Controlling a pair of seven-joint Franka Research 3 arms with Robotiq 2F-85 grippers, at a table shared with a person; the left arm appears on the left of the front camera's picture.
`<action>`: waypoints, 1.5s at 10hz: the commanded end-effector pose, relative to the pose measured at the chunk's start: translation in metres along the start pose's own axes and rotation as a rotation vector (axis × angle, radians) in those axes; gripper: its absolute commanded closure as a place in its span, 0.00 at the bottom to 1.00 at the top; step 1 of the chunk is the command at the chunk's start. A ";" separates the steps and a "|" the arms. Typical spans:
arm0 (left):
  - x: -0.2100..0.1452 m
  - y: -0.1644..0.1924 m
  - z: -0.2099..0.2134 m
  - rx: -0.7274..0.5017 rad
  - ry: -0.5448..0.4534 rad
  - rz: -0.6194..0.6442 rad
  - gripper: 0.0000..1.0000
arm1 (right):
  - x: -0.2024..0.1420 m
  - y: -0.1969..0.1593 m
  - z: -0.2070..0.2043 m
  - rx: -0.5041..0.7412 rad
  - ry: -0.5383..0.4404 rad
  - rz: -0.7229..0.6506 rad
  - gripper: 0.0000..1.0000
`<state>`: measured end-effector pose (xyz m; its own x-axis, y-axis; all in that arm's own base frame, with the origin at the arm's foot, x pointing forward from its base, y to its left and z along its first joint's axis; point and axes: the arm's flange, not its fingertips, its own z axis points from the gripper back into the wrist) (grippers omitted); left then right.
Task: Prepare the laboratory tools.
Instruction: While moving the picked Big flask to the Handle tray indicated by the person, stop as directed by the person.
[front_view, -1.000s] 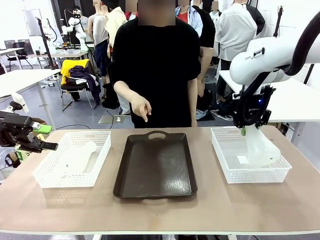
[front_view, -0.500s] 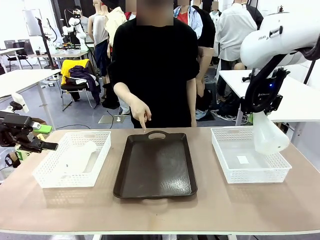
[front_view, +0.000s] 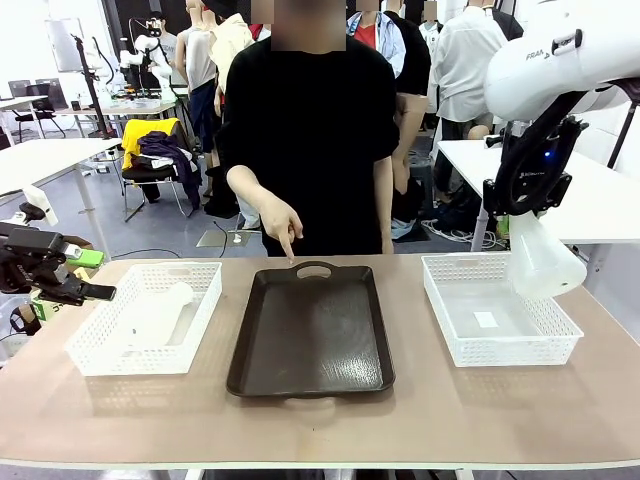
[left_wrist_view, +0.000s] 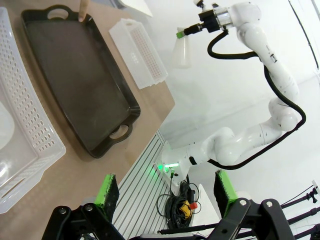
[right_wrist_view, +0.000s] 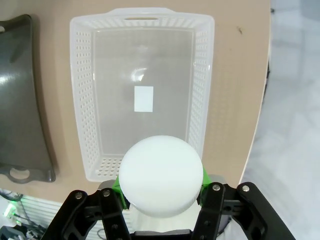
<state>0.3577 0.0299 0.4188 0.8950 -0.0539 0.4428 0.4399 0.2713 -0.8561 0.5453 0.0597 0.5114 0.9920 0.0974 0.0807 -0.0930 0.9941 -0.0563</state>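
My right gripper (front_view: 510, 220) is shut on the neck of a frosted-white flask (front_view: 545, 265), which hangs tilted in the air above the right white basket (front_view: 500, 345). In the right wrist view the flask's round base (right_wrist_view: 161, 182) sits between the green pads of my right gripper (right_wrist_view: 161, 186), over that basket (right_wrist_view: 85, 100). A second flask (front_view: 160, 312) lies on its side in the left basket (front_view: 95, 350). My left gripper (front_view: 90, 275) hovers open off the table's left end; in the left wrist view the gripper (left_wrist_view: 165, 192) has nothing between its fingers.
A dark brown tray (front_view: 312, 330) lies at the table's middle between the baskets. The person stands at the far side, one hand (front_view: 285, 228) pointing a finger down at the tray's far handle. A small white label (right_wrist_view: 144, 98) lies on the right basket's floor.
My right arm has lifted the flask up out of the right basket and a little to the right. The person's pointing hand dropped to the tray's handle. The left arm has stayed still.
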 end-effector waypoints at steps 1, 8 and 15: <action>0.000 -0.001 0.001 -0.007 -0.008 -0.009 0.00 | 0.004 -0.001 -0.005 0.012 0.006 0.001 1.00; 0.000 -0.001 0.001 -0.007 -0.008 -0.009 0.00 | 0.002 0.010 0.011 -0.028 -0.026 0.080 1.00; 0.000 -0.001 0.001 -0.007 -0.008 -0.009 0.00 | 0.027 0.156 0.136 -0.065 -0.383 0.542 1.00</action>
<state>0.3578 0.0295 0.4189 0.8949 -0.0552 0.4427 0.4402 0.2717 -0.8558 0.5286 0.2134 0.6461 0.7539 0.5508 0.3582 -0.5051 0.8345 -0.2200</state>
